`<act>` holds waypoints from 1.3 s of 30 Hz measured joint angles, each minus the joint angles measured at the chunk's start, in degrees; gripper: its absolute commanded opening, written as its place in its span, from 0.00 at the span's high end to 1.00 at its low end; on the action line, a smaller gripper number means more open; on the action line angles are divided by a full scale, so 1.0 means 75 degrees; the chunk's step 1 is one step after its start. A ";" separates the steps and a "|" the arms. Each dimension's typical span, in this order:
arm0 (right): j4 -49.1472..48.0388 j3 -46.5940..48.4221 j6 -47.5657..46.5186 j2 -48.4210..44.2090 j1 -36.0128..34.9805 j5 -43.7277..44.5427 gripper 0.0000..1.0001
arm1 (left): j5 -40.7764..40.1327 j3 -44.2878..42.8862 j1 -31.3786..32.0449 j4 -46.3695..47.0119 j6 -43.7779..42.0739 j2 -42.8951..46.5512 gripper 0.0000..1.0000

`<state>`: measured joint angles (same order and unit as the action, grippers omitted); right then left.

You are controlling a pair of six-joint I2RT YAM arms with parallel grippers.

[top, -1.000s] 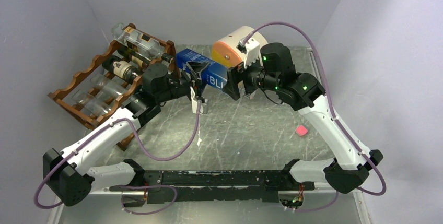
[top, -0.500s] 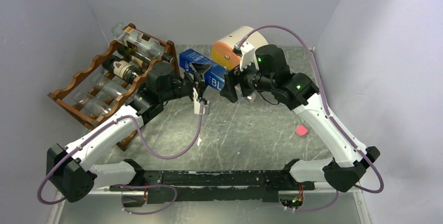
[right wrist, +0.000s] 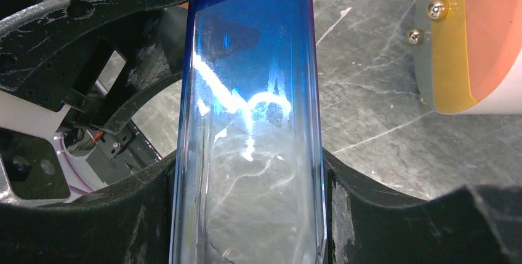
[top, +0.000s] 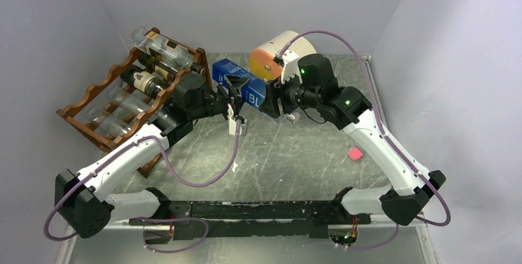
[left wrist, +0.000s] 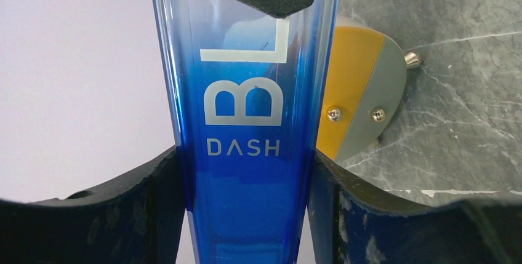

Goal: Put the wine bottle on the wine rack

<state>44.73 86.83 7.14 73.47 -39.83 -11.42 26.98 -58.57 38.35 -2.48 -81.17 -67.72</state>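
wine bottle [top: 223, 71] | clamped in left gripper [left wrist: 246, 175] | right gripper [right wrist: 249, 175] closed on other end

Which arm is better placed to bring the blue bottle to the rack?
Probably left. The left gripper grips the bottle, and the rack stands right beside that arm. The right gripper grips it too, but farther from the rack.

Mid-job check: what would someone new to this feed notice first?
The blue square-sided glass bottle at back centre stands out first, gripped at once by the left gripper and the right gripper. Next come the reddish-brown wooden wine rack at far left, with several bottles lying in it, and the orange-and-white drum-shaped object just behind the blue bottle.
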 measured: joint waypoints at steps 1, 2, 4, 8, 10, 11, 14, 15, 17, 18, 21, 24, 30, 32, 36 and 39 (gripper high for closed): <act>-0.0003 0.0000 0.0015 -0.0012 0.0000 0.0017 1.00 | 0.0000 0.0000 0.0000 0.0009 0.0003 0.0000 0.39; -0.0015 -0.0009 0.0026 -0.0035 0.0000 0.0038 1.00 | 0.0003 0.0000 0.0000 0.0023 0.0012 0.0000 0.32; -0.0073 -0.0064 0.0041 -0.0108 -0.0009 0.0093 1.00 | 0.0015 0.0000 0.0006 0.0102 0.0026 0.0000 0.18; -0.0207 -0.0262 0.0268 -0.0391 -0.0041 0.0321 1.00 | -0.0006 -0.0047 0.0012 0.0627 0.0367 0.0015 0.01; -0.0274 -0.0303 0.0361 -0.0536 -0.0067 0.0449 1.00 | -0.0006 -0.0102 0.0017 0.0723 0.0466 0.0023 0.01; -0.0312 -0.0323 0.0402 -0.0606 -0.0082 0.0545 1.00 | -0.0012 -0.0146 0.0017 0.0761 0.0513 0.0026 0.01; -0.0388 -0.0414 0.0513 -0.0801 -0.0093 0.0863 1.00 | -0.0038 -0.0230 0.0017 0.0793 0.0647 0.0082 0.01; -0.0399 -0.0440 0.0548 -0.0854 -0.0090 0.0994 1.00 | -0.0052 -0.0242 0.0017 0.0796 0.0726 0.0117 0.01; -0.0402 -0.0513 0.0589 -0.0927 -0.0087 0.1297 1.00 | -0.0105 -0.0280 0.0015 0.0807 0.0968 0.0224 0.01; -0.0388 -0.0548 0.0615 -0.0944 -0.0079 0.1460 1.00 | -0.0154 -0.0370 0.0015 0.0766 0.1166 0.0280 0.01; -0.0382 -0.0667 0.0664 -0.0947 -0.0047 0.1868 1.00 | -0.0347 -0.0816 0.0017 0.0714 0.1891 0.0347 0.01; -0.0385 -0.0705 0.0679 -0.0938 -0.0015 0.2119 1.00 | -0.0685 -0.1008 0.0015 0.0889 0.3101 0.0545 0.01; -0.0752 -0.0606 0.0580 -0.0676 -0.0012 0.2049 1.00 | -0.1749 -0.1434 0.0015 0.1105 0.6808 0.0822 0.10; -0.1003 -0.0554 0.0530 -0.0478 -0.0012 0.1915 1.00 | -0.2005 -0.1786 0.0015 0.0973 0.7653 0.0833 0.11; -0.1524 -0.0548 0.0498 -0.0178 -0.0012 0.1515 1.00 | -0.2885 -0.2011 0.0017 0.0950 0.9206 0.1291 0.07; -0.1915 -0.0519 0.0545 0.0041 -0.0061 0.1212 1.00 | -0.3628 -0.2011 0.0017 0.0933 1.0098 0.1912 0.07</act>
<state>30.37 82.94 11.22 73.78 -40.29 -2.33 -0.23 -73.65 38.48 4.51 -5.43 -53.39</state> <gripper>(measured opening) 0.637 0.924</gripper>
